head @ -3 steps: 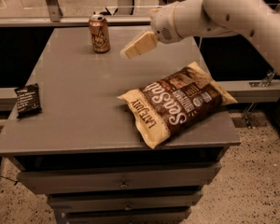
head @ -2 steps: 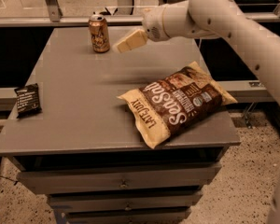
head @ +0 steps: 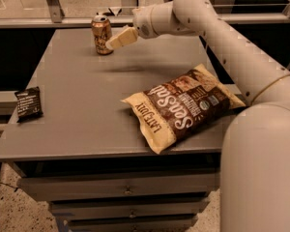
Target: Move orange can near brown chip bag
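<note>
Small orange-gold metal drink can (head: 102, 35): upright at far edge of grey bench (head: 77, 105), well apart from large puffy brown chip bag (head: 183, 108). Cream gripper (head: 111, 43): just beside the can; how far open, cannot tell. Risk, as judged: an off-centre approach nudges the can, toppling it or sending it over the edge.

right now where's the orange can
In the camera view the orange can stands upright at the far edge of the table, left of centre, with the gripper just right of it; the brown chip bag lies toward the near right corner.
</note>
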Robot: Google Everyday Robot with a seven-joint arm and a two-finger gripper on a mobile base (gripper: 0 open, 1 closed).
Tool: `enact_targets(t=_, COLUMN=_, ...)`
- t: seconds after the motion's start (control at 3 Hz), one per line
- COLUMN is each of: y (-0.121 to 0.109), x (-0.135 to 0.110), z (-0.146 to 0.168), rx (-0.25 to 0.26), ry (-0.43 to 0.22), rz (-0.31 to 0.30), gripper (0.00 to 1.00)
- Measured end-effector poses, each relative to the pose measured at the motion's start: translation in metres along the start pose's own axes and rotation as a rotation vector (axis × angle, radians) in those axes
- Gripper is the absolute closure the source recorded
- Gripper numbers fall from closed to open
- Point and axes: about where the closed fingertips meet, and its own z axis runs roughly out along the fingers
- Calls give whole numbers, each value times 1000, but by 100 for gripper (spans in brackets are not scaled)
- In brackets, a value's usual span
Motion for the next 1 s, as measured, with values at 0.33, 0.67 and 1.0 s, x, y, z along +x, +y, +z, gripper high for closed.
enact_targets(t=0.33, y=-8, x=-3, z=28, rx=-22, ry=-10, rz=4, gripper=0)
enact_targets(t=0.67, y=-7, x=-8, z=48, rx=-50, ry=-23, rz=14, gripper=0)
enact_targets(t=1.0, y=-2, x=-16, z=60, rx=-78, ry=-25, rz=24, gripper=17)
